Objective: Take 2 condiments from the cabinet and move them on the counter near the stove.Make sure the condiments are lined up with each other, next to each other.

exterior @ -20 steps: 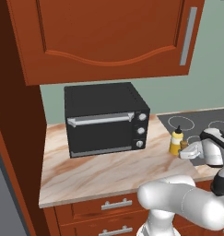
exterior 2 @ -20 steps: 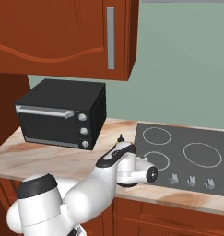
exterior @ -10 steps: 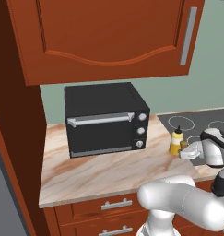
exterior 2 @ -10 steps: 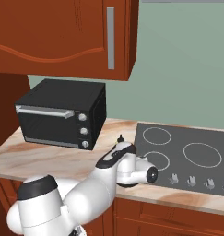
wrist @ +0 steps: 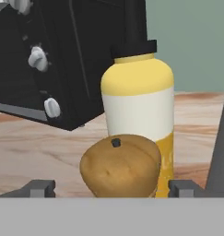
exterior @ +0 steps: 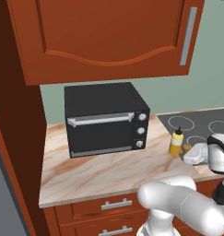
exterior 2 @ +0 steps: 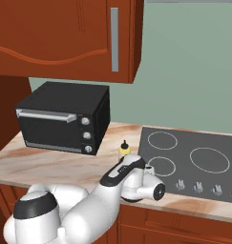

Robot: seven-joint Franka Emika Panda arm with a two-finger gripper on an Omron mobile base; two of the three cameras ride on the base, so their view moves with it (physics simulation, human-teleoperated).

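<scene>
The hand (wrist: 111, 190) sits low over the surface (wrist: 35, 147), its two dark fingertips (wrist: 39, 188) spread apart with the wooden shaker (wrist: 120, 167) between them. The fingertips stand clear of the shaker's sides at the level that shows, so it looks unclamped, though contact lower down is hidden. The shaker's rounded top, with a small dark dot in it, is right in front of the hand. Just behind it and touching or nearly so is the yellow squeeze bottle (wrist: 138, 115), upright, its black nozzle rising past the black toaster oven (wrist: 62, 55) further back and to one side.

In the left base view the hand (exterior: 195, 154) is beside the yellow bottle at the corner of the stove (exterior: 201, 126). In the right base view the bottle's tip shows just beyond the wrist, at the near left edge of the cooktop. The cabinet (exterior 2: 65, 33) hangs well above, door shut.

Both condiments appear to be already on the surface near the stove, so the step in hand is judged to be placing or releasing the second one beside the first. The next move likely calls for drawing the hand straight back or up, fingers kept wide, without brushing the shaker and tipping it or nudging it out of line with the bottle.
</scene>
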